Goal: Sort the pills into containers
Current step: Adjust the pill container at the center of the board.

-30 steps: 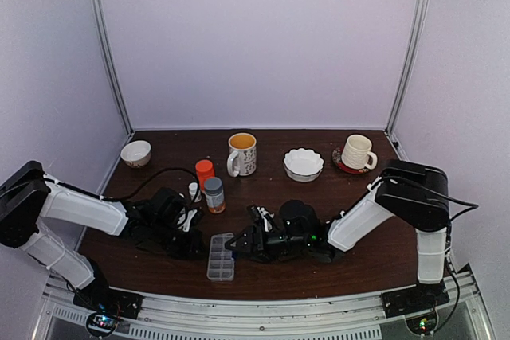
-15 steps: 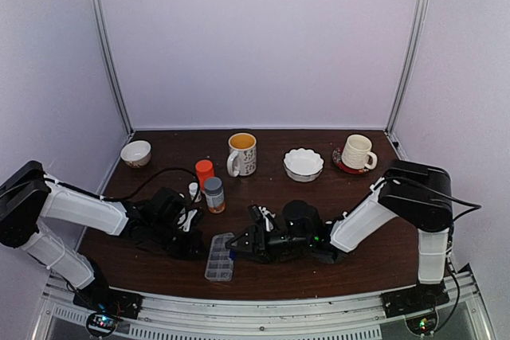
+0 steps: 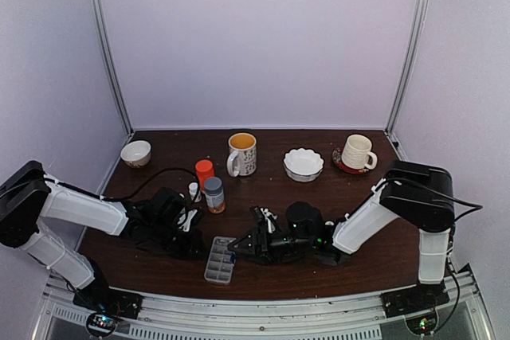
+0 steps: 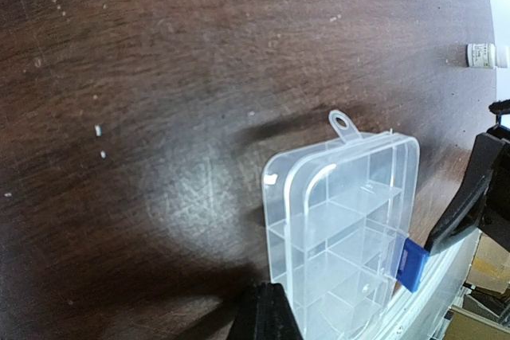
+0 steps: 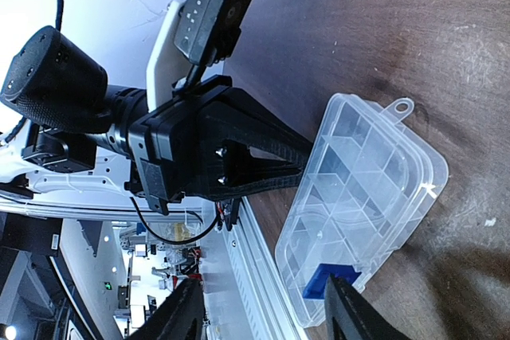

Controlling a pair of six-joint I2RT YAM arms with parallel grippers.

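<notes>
Clear plastic box (image 3: 220,259) lies flat near the front edge of the tabletop (image 3: 343,191), left of centre, lid seemingly closed. Pinched together, the left fingers (image 4: 267,316) rest against its long side, likely to steady it. Spread apart, the right fingers (image 5: 344,308) have one tip at the blue clasp (image 5: 325,283), probably to unlatch it. A few tiny pale specks mark the wood beside the box

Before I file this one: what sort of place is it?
Likely a robotics lab test booth, not a home: plain pale walls on metal framing enclose a dark table, with a staged mug and a pill organizer.
</notes>
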